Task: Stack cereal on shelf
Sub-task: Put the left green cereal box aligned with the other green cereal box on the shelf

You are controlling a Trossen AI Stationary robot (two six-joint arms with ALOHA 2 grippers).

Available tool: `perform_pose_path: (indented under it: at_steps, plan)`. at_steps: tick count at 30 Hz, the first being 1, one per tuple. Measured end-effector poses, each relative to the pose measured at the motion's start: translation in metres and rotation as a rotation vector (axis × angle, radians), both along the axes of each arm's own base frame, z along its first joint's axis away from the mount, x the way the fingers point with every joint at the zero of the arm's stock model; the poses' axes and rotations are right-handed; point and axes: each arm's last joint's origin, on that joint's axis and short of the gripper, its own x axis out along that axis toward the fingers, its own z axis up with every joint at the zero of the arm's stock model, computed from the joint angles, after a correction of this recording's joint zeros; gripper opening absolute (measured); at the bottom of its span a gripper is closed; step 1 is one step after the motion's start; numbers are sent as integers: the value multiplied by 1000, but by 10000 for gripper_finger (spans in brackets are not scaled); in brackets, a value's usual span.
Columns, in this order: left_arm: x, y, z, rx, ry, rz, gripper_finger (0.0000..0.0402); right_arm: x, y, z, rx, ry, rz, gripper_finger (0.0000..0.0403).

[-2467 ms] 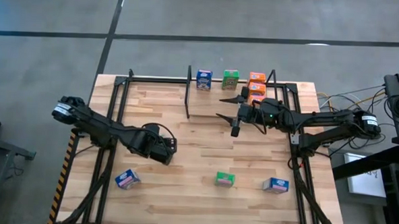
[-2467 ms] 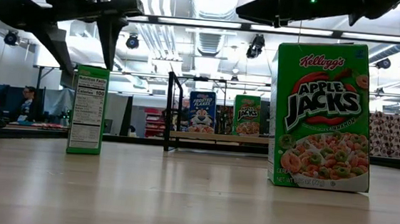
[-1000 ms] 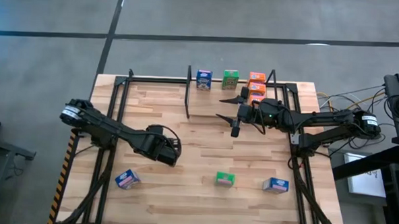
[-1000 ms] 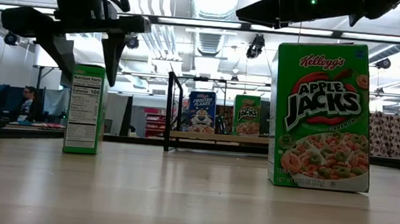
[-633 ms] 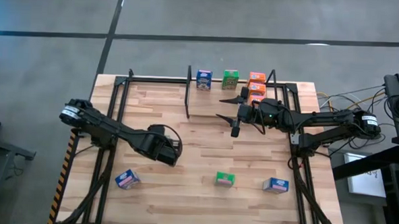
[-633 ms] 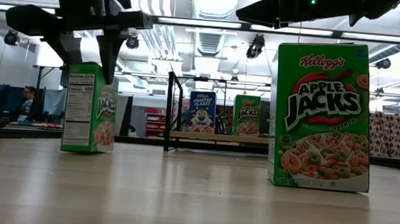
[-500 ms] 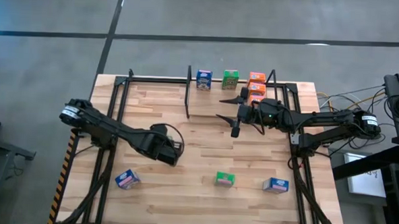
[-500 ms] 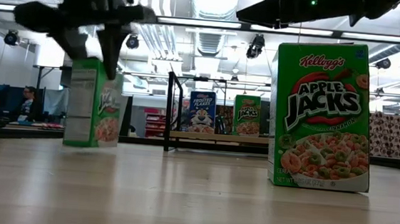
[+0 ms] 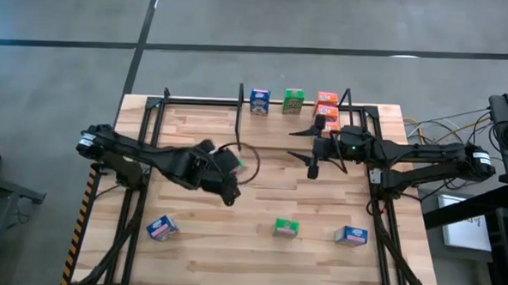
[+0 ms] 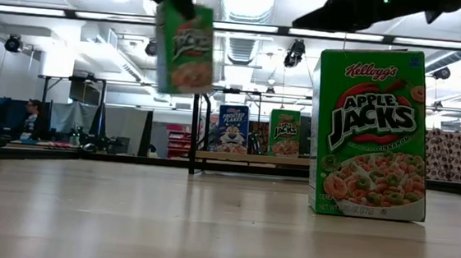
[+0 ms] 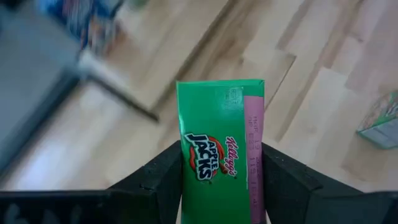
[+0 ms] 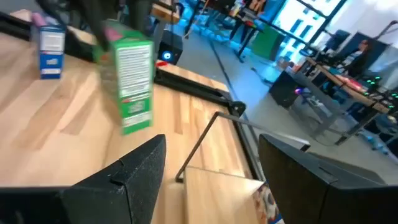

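The left claw is pinching a green Apple Jacks box, glossy, with a pink strip along one panel, and carrying it clear above the counter near its middle. A second ago that box was standing on the wood farther left; it is now lifting and swinging toward the shelf. The right claw is hanging spread beside the shelf's front edge, bare wood lying between them.

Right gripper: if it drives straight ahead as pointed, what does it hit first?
Probably the green Apple Jacks cereal box held above the table by the left gripper. It sits off the open right gripper's centreline, so a near miss is possible.
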Motion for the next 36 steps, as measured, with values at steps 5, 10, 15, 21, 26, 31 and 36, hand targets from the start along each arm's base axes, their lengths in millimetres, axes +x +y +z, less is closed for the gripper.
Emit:
perform_pose_path:
  at_steps: [5,10,15,21,26,31,36]
  plan:
    - [18,14,11,161,26,-305,164,-18,5,2,31,14,84,244]
    - [35,38,19,241,2,-570,164,-34,12,1,62,-37,231,244]
    - [45,68,25,360,-17,-634,164,-48,16,-4,117,-68,313,244]
    - [64,102,31,381,-210,-694,164,-61,20,-15,93,-166,381,244]
    - [82,129,19,421,-247,-654,164,-70,21,-14,66,-223,389,244]
    - [100,159,-5,432,-240,-591,164,-75,23,-11,40,-243,431,244]
    - [117,189,-32,384,-179,-530,164,-75,23,-11,23,-243,437,244]
